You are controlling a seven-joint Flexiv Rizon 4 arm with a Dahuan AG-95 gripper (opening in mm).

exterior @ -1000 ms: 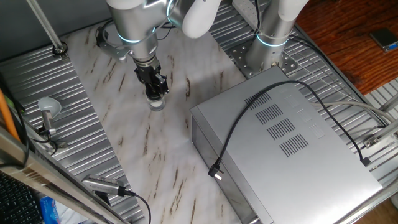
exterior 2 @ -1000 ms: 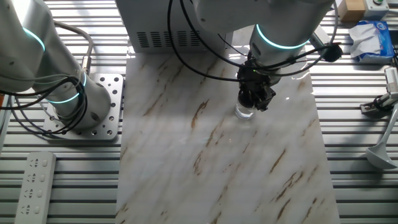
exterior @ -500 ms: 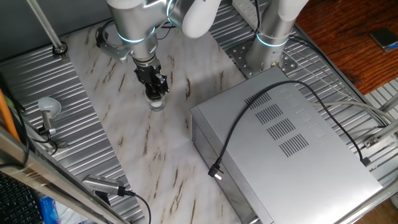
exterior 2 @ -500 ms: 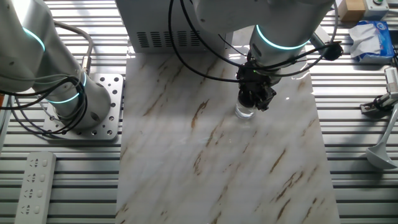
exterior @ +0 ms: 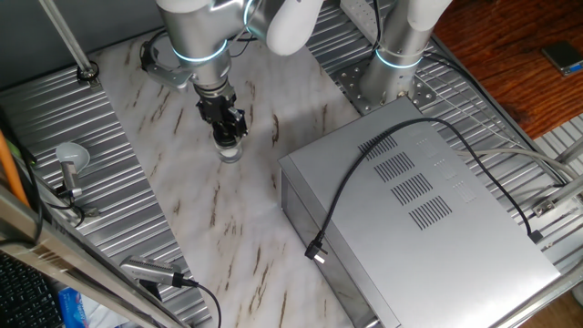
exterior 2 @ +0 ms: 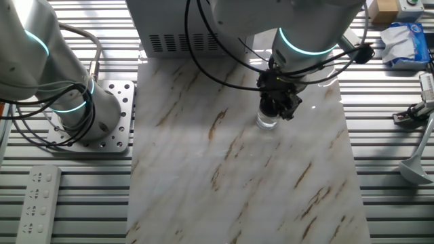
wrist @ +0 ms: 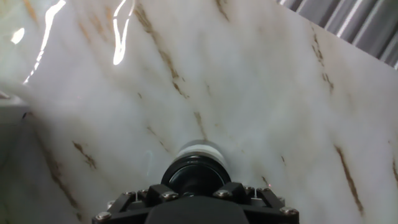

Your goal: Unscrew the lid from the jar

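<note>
A tiny clear jar [exterior: 230, 152] [exterior 2: 266, 123] stands upright on the marble board [exterior: 182, 210]. My gripper [exterior: 227, 133] [exterior 2: 276, 110] comes straight down on its top, with the black fingers closed around the lid. In the hand view the dark round lid [wrist: 196, 174] sits between my fingertips, at my gripper [wrist: 196, 190]. The jar's pale clear body [wrist: 200, 149] shows just beyond the lid. From the two fixed views the lid itself is hidden under the fingers.
A large grey metal box [exterior: 419, 210] with a black cable over it lies to the right of the jar. A second arm's base [exterior 2: 81, 115] stands at the board's side. A grey ladle lies on the ribbed tabletop.
My wrist has turned a little about its own axis over the jar. The jar stays in the same spot on the board.
</note>
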